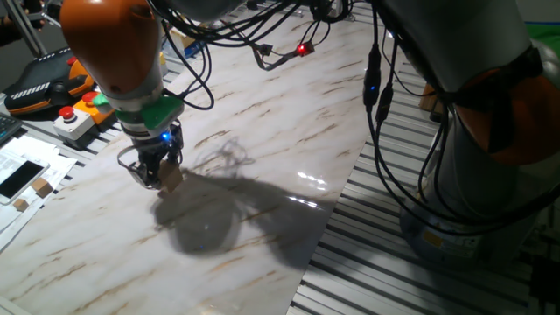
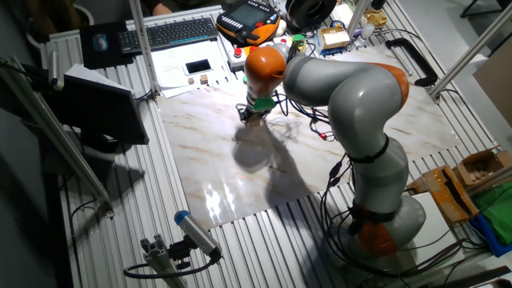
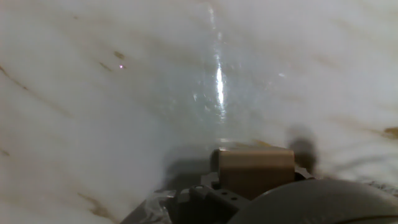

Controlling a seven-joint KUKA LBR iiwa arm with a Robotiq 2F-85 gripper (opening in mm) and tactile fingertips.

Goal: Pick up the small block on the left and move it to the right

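Hand view: small block (image 3: pixel 255 170), tan wood, plain faces, sits low in frame between the gripper's (image 3: pixel 249 186) dark finger hardware, the marble tabletop (image 3: pixel 124 93) blurred beyond it. Blur leaves the exact contact unclear here.

One fixed view: gripper (image 1: pixel 160 175) hangs below the orange wrist and green collar, a blue light lit on its body. Fingers pinch the small block (image 1: pixel 171 179) at their tips. The block is clearly lifted off the tabletop (image 1: pixel 289 114), its shadow lying directly below and to the right. The grip is vertical, fingers pointing down, which suits a lift and carry across the slab.

Other fixed view: gripper (image 2: pixel 254 114) stands over the far part of the tabletop (image 2: pixel 208 160); the block shows between the fingertips here.

Other items, one fixed view:
- phone (image 1: pixel 19 178) on papers, far left edge.
- tinier tan cube (image 1: pixel 40 186) beside the phone, well apart from the gripper; not the task's piece.
- red button box (image 1: pixel 68 118), left, off the marble.

Judged status: block grasped, already over its spot and being lowered to be set down.
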